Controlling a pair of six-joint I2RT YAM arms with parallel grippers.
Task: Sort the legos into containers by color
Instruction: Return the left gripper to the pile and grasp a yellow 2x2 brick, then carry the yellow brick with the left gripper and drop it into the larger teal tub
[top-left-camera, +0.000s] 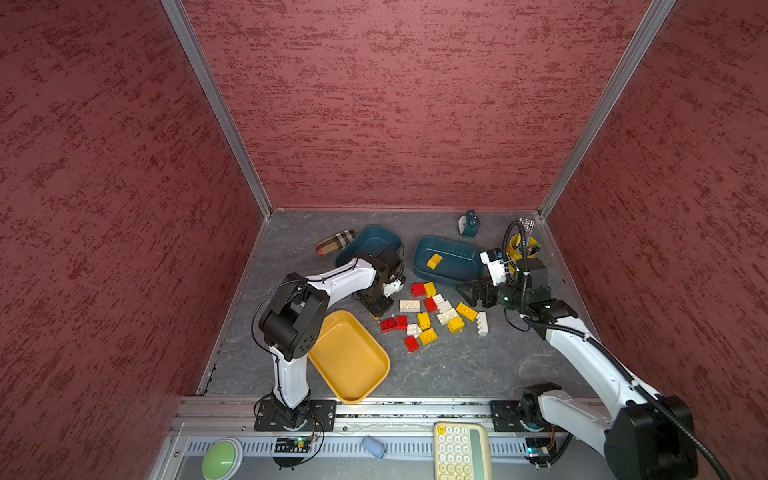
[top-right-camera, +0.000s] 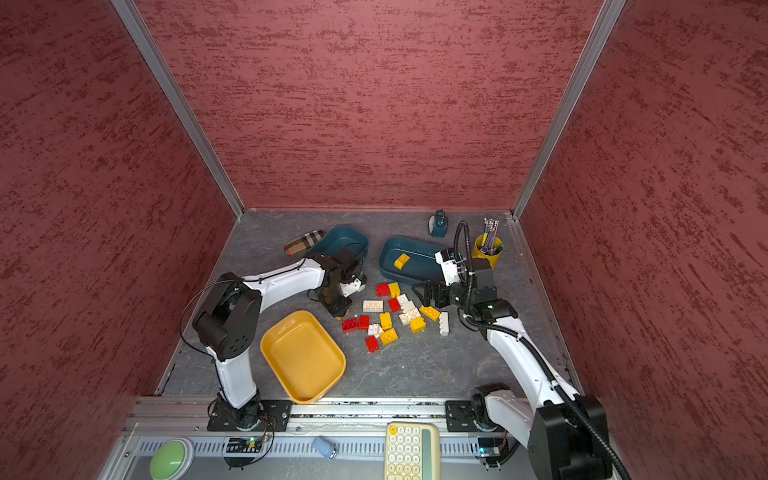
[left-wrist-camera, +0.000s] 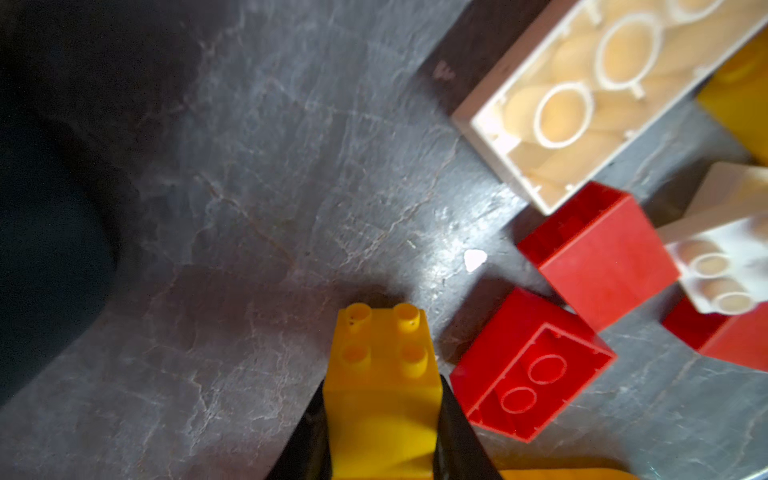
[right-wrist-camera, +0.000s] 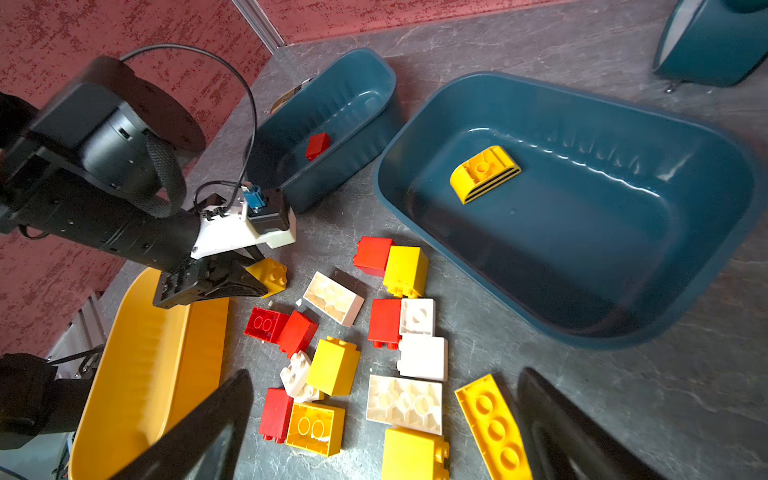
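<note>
- Yellow plastic square brick (left-wrist-camera: 380, 374), four studs on its face, sits pinched between the two black fingers of the left gripper (top-left-camera: 377, 312). The gripper is clamped on the brick's opposite side walls, and the studded end sticks out past the fingertips.
- Whether the brick is clear of the grey marbled tabletop (left-wrist-camera: 249, 208) cannot be told; a shadow lies right under it.
- Being square, the brick has no long axis to mind, so the coming move probably turns on direction alone. The dark teal plastic tray (top-left-camera: 461, 245) that holds a yellow arched brick (top-left-camera: 434, 260) lies across the loose pile of red, yellow and white bricks (top-left-camera: 432, 305) from the left gripper, nearer the right arm.
- The second dark teal tray (right-wrist-camera: 353, 95), with one red brick (right-wrist-camera: 318, 145) in it, lies close behind the left gripper's wrist; by colour it looks like the wrong target.
- The mustard-yellow plastic tray (top-left-camera: 353, 365) lies just beside the left gripper, toward its arm's base, and holds nothing.
- The right gripper (top-left-camera: 465, 295) hangs with its jaws wide apart and nothing between them, over the side of the pile away from the left gripper, near the target tray's rim.
- A carry to that tray likely needs a lift over the pile and room from the right gripper.
</note>
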